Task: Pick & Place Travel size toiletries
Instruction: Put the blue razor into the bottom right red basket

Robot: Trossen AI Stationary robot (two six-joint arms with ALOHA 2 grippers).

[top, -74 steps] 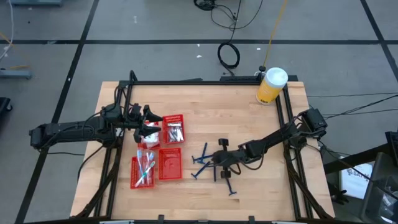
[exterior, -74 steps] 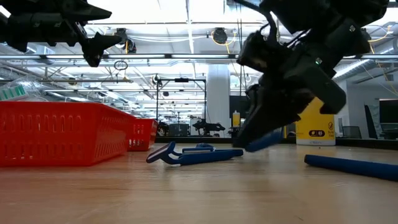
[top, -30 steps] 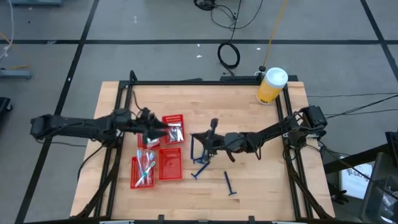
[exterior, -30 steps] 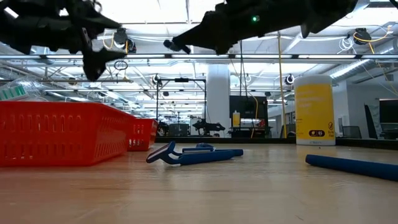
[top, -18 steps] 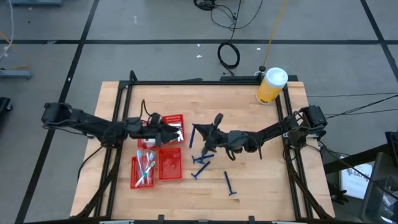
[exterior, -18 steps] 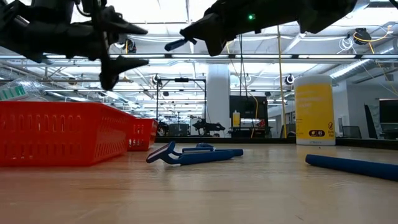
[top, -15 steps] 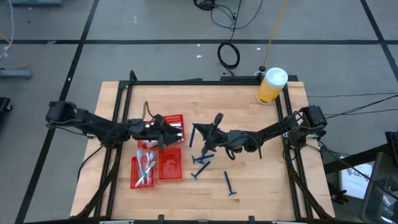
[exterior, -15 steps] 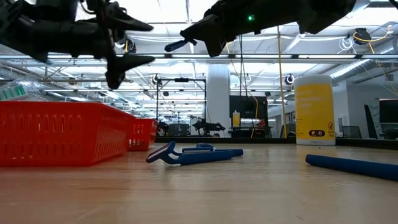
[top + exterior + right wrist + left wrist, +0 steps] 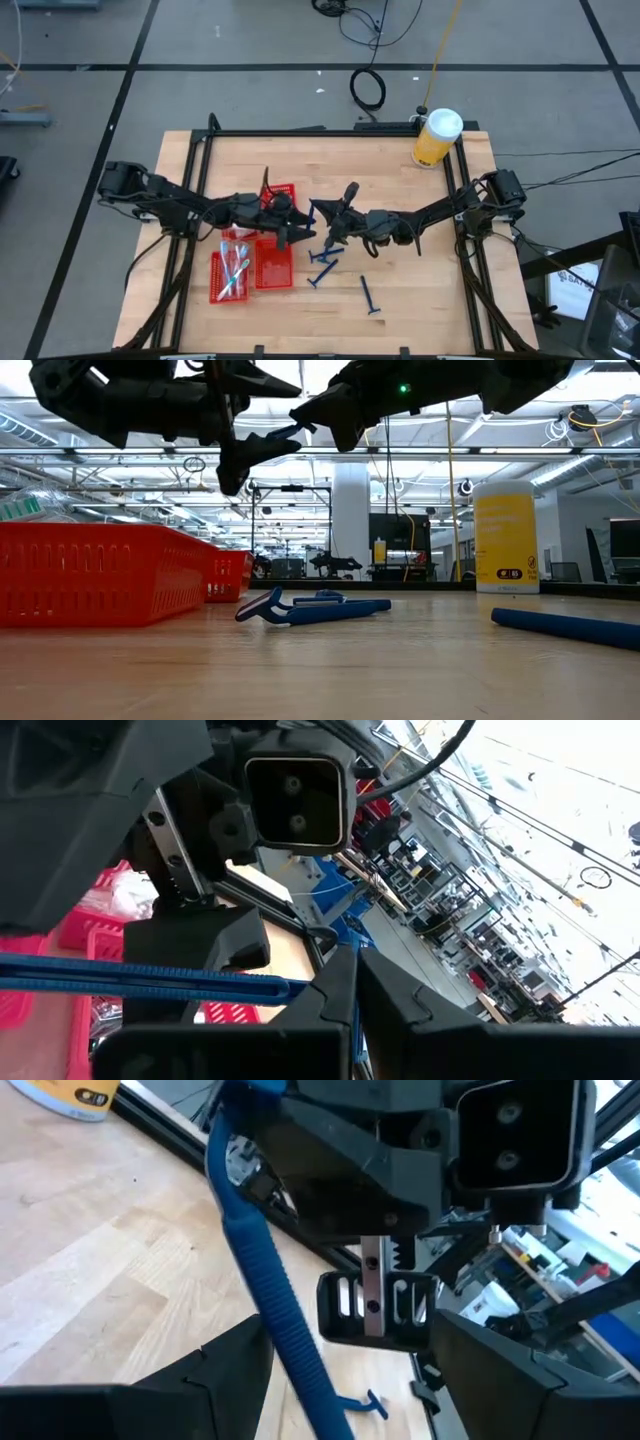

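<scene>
My right gripper [image 9: 324, 222] hangs over the middle of the table, shut on a dark blue razor [image 9: 312, 214] held clear of the wood. My left gripper [image 9: 300, 232] is open and faces it from the table's left. In the left wrist view the razor's ribbed handle [image 9: 275, 1290] runs between my left fingers, close to one finger [image 9: 235, 1370]; whether it touches, I cannot tell. Three more razors [image 9: 322, 258] [image 9: 321, 279] [image 9: 370, 296] lie flat on the table. Clear-wrapped toothbrushes [image 9: 234, 268] lie in a red basket. My right gripper pinches one end of the razor's handle [image 9: 296, 987] between its two fingers. The fingers come level from the table's right. The razor sticks out beyond them toward my left gripper [image 9: 285, 415], lifted clear of the table.
Four red mesh baskets [image 9: 283, 196] [image 9: 273, 262] [image 9: 224, 282] stand left of centre, under and beside my left arm. A yellow white-lidded jar [image 9: 437, 137] stands at the far right corner. A black frame [image 9: 330, 131] edges the table. Bare wood shows near the front right.
My left gripper has travelled toward the table's right, from over the far basket up to the right gripper, staying open, until its fingers stand on either side of the razor. My right gripper has moved up and across and turned a good way, turning the razor.
</scene>
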